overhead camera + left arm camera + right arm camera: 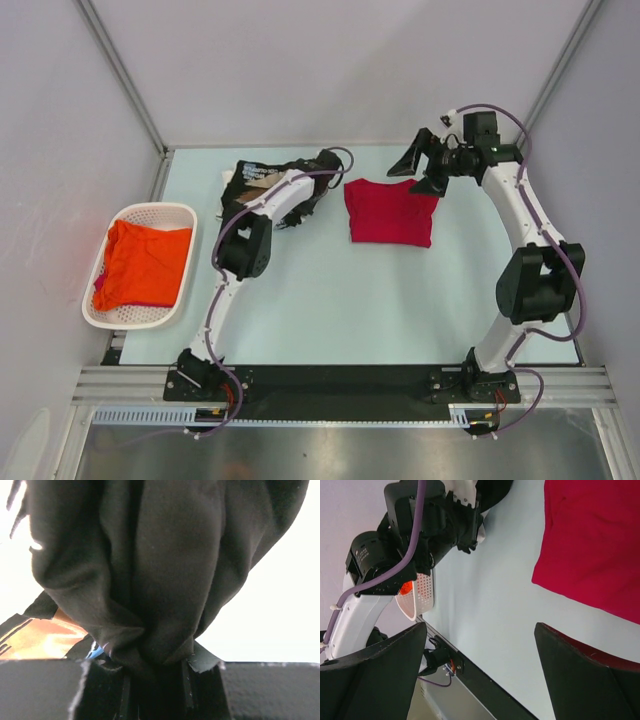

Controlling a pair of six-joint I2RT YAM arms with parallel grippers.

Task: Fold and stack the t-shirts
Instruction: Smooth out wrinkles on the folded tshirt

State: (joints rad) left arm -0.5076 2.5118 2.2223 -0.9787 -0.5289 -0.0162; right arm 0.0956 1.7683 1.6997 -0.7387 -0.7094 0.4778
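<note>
A folded crimson red t-shirt (390,212) lies flat at the table's far middle; it also shows in the right wrist view (592,545). A black t-shirt (262,180) with tan and light-blue print lies bunched at the far left of the table. My left gripper (312,190) is shut on a fold of this black t-shirt (150,570), which fills its wrist view. My right gripper (418,168) is open and empty, held above the table just past the red shirt's far right corner. An orange t-shirt (145,262) lies in the basket.
A white perforated basket (105,310) stands at the left edge of the table and shows small in the right wrist view (420,597). The black rail (340,385) with both arm bases runs along the near edge.
</note>
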